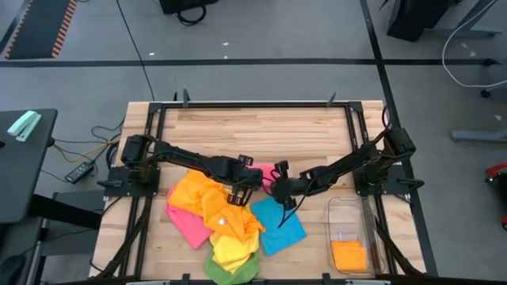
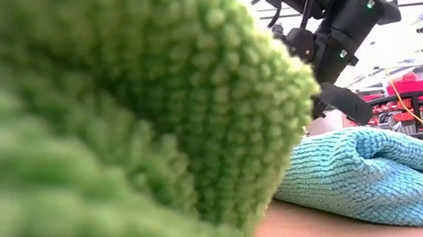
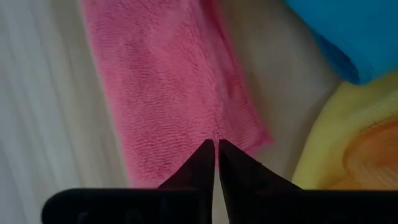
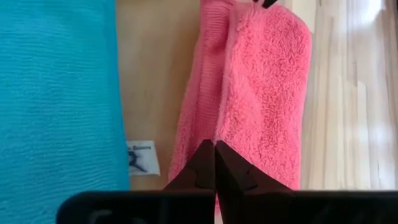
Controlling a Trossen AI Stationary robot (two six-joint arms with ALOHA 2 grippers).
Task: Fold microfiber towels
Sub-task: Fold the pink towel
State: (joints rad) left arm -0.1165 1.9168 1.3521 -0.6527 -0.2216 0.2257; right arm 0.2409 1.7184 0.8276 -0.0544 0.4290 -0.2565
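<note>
We saw the left gripper [image 3: 215, 144] and right gripper [image 4: 214, 144] both shut over the folded pink towel [image 4: 264, 93]. The blue towel [image 1: 278, 223] lay at five o'clock from them.

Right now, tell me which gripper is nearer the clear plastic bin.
Right. The right gripper sits mid-table, just left of the clear plastic bin; the left gripper lies farther left, beside the pile.

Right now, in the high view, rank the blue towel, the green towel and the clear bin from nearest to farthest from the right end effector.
1. Blue towel, just in front of the right end effector.
2. Clear bin, at the table's right.
3. Green towel, at the front edge.
</note>
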